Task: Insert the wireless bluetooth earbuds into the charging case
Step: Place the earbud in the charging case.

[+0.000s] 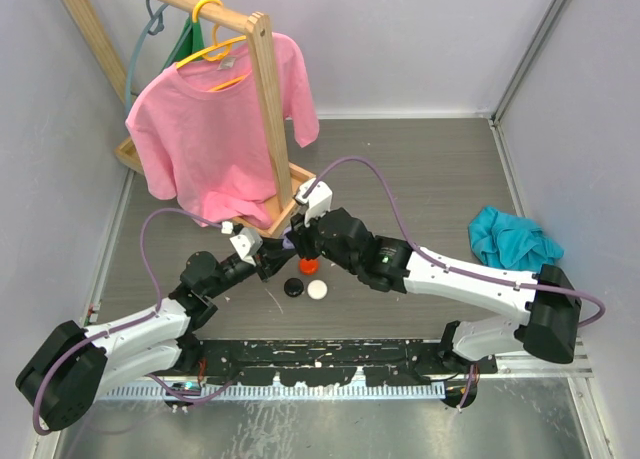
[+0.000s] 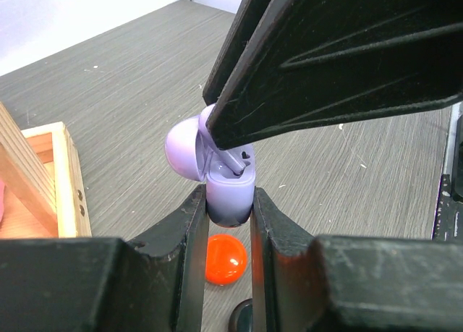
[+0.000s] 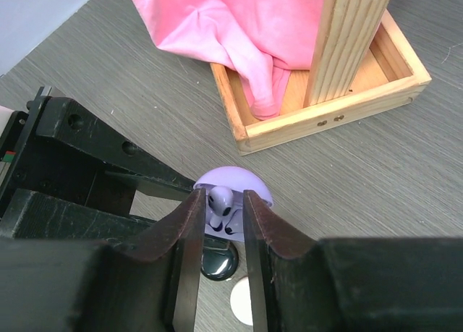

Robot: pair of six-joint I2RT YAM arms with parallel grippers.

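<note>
The grey wood-grain surface (image 1: 420,169) carried a wooden rack base (image 1: 288,217) at the back left and a teal cloth (image 1: 512,241) at the right. Near its middle lay an orange-red case (image 1: 309,267), a black case (image 1: 293,287) and a white case (image 1: 317,289), close together.

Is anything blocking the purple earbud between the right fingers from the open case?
Nothing visible. The purple earbud sits at the mouth of the open purple charging case, clamped in the left gripper; its lid is tipped back, clear.
</note>
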